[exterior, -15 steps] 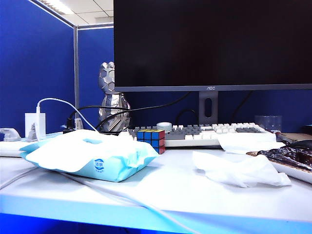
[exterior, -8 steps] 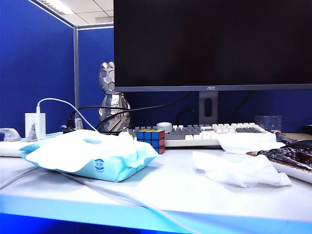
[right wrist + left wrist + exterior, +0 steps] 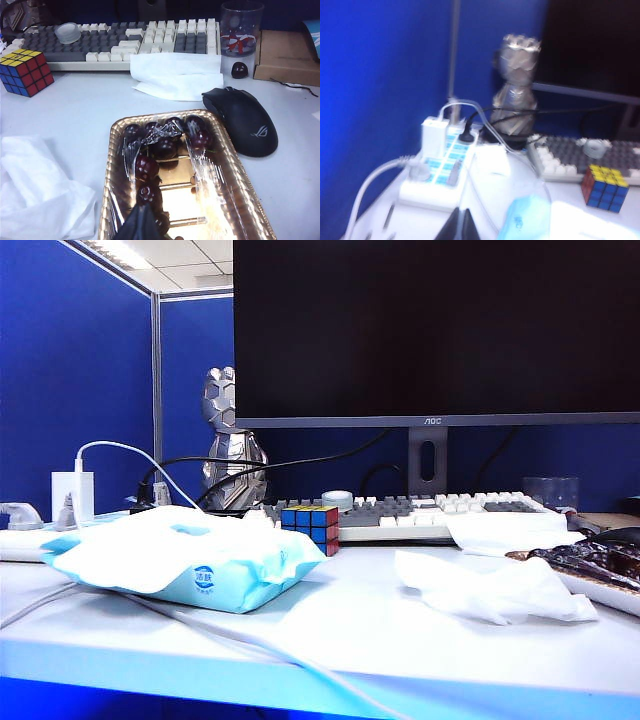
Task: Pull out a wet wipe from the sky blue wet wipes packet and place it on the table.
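Observation:
The sky blue wet wipes packet [image 3: 190, 560] lies on the left of the white table [image 3: 350, 635], white top panel up. One corner of the packet [image 3: 527, 220] shows in the left wrist view. A crumpled white wet wipe [image 3: 495, 588] rests on the table to the packet's right, apart from it, and the wet wipe [image 3: 35, 195] also shows in the right wrist view. My left gripper [image 3: 460, 224] is nearly shut, pulled back from the packet. My right gripper [image 3: 141, 220] is shut and empty, over a tray of cherries beside the wipe. Neither gripper shows in the exterior view.
A colour cube [image 3: 310, 526], keyboard [image 3: 430, 512] and monitor [image 3: 435, 330] stand behind. A power strip [image 3: 442, 165] with cables and a silver figurine [image 3: 517, 90] sit at the back left. A gold cherry tray [image 3: 240, 185], black mouse [image 3: 247, 120], flat paper sheet [image 3: 177, 75] and glass [image 3: 241, 27] occupy the right.

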Motion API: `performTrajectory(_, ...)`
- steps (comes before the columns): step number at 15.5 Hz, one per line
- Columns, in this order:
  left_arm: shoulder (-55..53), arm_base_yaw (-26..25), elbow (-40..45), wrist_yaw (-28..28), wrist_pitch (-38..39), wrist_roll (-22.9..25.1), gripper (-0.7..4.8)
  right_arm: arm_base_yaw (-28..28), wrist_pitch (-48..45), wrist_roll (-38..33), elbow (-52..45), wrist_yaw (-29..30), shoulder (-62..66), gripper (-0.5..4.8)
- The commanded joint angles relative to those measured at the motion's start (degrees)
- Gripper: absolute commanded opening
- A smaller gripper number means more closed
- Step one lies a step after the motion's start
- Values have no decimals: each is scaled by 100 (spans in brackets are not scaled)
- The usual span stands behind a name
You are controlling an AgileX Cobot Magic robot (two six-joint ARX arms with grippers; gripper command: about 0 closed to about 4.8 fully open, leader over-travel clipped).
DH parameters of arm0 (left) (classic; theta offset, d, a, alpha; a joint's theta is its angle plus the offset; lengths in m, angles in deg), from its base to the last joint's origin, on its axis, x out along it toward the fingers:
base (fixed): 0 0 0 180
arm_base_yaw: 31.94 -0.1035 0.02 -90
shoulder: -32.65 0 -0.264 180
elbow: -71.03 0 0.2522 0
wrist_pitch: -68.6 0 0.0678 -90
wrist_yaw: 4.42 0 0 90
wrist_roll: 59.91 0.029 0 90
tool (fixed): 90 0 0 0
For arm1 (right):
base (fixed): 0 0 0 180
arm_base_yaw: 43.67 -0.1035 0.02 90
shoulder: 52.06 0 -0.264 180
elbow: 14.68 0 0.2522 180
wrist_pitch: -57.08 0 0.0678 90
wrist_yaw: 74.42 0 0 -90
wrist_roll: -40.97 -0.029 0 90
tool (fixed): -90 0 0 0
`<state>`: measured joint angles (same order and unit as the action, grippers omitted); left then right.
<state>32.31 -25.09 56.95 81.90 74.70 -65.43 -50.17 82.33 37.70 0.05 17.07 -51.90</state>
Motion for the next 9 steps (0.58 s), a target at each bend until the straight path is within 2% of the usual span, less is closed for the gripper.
performTrajectory(1,24,-35,2,208,249,-46,-5,2,13,-15,7,-9,0,-1)
performTrajectory(4,24,-35,2,640,1034,-39,-5,2,13,-13,7,-9,0,0)
performTrajectory(5,24,-33,2,660,1303,66,-5,2,13,-13,7,-11,0,-1)
performTrajectory(7,24,-31,2,892,1720,584,-5,2,13,-13,7,-11,0,0)
performTrajectory(9,24,-31,2,1008,1705,697,-5,2,13,-13,7,-9,0,-1)
